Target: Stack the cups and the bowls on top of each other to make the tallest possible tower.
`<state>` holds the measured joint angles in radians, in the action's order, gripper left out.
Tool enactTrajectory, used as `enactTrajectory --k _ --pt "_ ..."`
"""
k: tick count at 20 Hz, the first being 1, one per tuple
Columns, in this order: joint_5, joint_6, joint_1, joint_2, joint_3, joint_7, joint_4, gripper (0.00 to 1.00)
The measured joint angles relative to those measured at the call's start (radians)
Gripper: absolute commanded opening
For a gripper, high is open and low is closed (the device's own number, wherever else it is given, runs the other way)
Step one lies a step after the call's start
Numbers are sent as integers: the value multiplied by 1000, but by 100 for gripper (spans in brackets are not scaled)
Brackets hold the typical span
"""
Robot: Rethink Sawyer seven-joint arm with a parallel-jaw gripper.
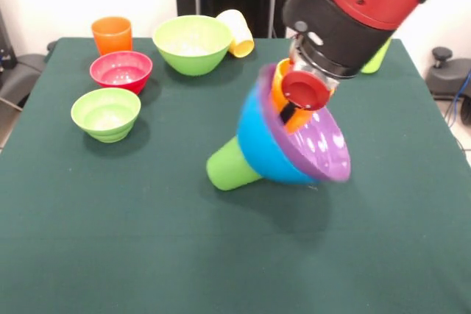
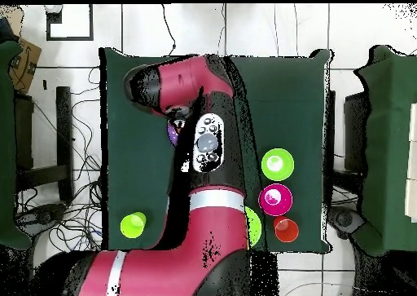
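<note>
Overhead, the arm (image 1: 368, 5) leans over the tipped tower (image 1: 287, 145).

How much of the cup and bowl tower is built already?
Partly built: a purple bowl sits in a blue bowl on a green cup, but this tower is tilted right over. The gripper is at an orange cup inside it. Still loose: red bowl, two lime bowls, several cups.
</note>
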<state>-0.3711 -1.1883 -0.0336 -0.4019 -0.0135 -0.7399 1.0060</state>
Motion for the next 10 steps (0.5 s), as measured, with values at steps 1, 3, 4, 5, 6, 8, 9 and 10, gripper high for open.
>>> enactTrajectory --k 1,3,4,5,6,8,9,10 --pt "1 -10 9 6 4 0 -8 0" --pt "0 -39 38 28 15 0 -37 0" --pt "0 -47 46 37 18 0 -47 0" --pt "0 -56 56 48 22 0 -61 0" --pt "0 -64 64 58 25 0 -74 0" --pt "0 -77 76 80 30 0 -100 0" --pt "0 -81 82 91 33 0 -113 0" --pt "0 -85 88 103 38 0 -128 0"
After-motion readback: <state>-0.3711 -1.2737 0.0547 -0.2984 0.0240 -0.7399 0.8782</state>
